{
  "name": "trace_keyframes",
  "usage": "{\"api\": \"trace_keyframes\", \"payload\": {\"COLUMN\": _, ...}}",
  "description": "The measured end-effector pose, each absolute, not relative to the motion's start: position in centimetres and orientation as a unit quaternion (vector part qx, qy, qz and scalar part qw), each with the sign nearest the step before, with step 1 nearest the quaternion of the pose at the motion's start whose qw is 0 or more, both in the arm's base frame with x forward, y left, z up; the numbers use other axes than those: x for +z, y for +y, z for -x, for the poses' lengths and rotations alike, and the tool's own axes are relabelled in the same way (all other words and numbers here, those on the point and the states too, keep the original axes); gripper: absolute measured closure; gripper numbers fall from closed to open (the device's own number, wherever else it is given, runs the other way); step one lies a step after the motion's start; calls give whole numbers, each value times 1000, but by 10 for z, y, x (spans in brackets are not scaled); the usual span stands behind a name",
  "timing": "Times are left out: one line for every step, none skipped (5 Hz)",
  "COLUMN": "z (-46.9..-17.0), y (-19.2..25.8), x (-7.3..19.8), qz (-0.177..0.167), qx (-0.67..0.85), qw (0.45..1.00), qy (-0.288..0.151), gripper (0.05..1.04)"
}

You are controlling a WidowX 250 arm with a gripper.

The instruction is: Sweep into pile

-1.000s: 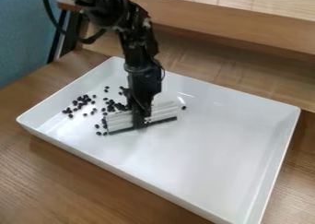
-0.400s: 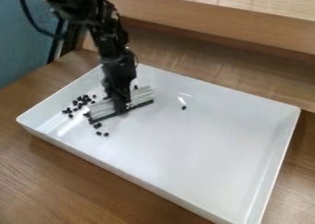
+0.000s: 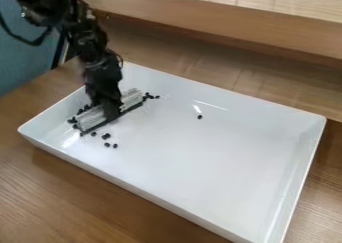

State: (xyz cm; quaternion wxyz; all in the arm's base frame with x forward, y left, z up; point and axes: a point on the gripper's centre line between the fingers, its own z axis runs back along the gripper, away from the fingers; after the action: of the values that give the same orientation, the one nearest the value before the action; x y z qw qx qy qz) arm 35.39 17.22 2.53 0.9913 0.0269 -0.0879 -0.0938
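Observation:
My gripper (image 3: 112, 113) hangs down over the left part of the white tray (image 3: 207, 157), shut on a pale brush (image 3: 92, 118) with a dark lower edge. The brush lies slanted, low at the tray's floor, its left end nearer the tray's front. Small black beans (image 3: 106, 136) lie just in front of it, and some show at its left end. A few more beans (image 3: 152, 96) are by its right end, and a single bean (image 3: 200, 117) sits apart toward the tray's middle. What lies behind the brush is partly hidden.
The tray's raised walls surround the work area on the wooden table (image 3: 87, 197). A wooden ledge (image 3: 220, 19) runs behind the tray, and a blue chair back (image 3: 23, 62) stands at the upper left.
The gripper and brush have moved left across the tray, and the brush has turned to a steeper slant. Beans formerly to its left are now partly covered; some show at its right end.

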Motion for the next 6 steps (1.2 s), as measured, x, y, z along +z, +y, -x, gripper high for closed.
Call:
{"api": "trace_keyframes", "payload": {"z": -356, "y": 169, "x": 26, "qz": -11, "qx": -81, "qw": 992, "qy": -94, "gripper": 686}}
{"api": "trace_keyframes", "payload": {"z": -358, "y": 166, "x": 26, "qz": -2, "qx": -90, "qw": 992, "qy": -90, "gripper": 686}}
{"api": "trace_keyframes", "payload": {"z": -361, "y": 156, "x": 26, "qz": 2, "qx": -106, "qw": 991, "qy": -88, "gripper": 686}}
{"api": "trace_keyframes", "payload": {"z": -367, "y": 142, "x": 28, "qz": -7, "qx": -124, "qw": 989, "qy": -77, "gripper": 686}}
{"api": "trace_keyframes", "payload": {"z": -372, "y": 129, "x": 30, "qz": -14, "qx": -135, "qw": 989, "qy": -66, "gripper": 686}}
{"api": "trace_keyframes", "payload": {"z": -379, "y": 102, "x": 33, "qz": -6, "qx": -157, "qw": 986, "qy": -57, "gripper": 686}}
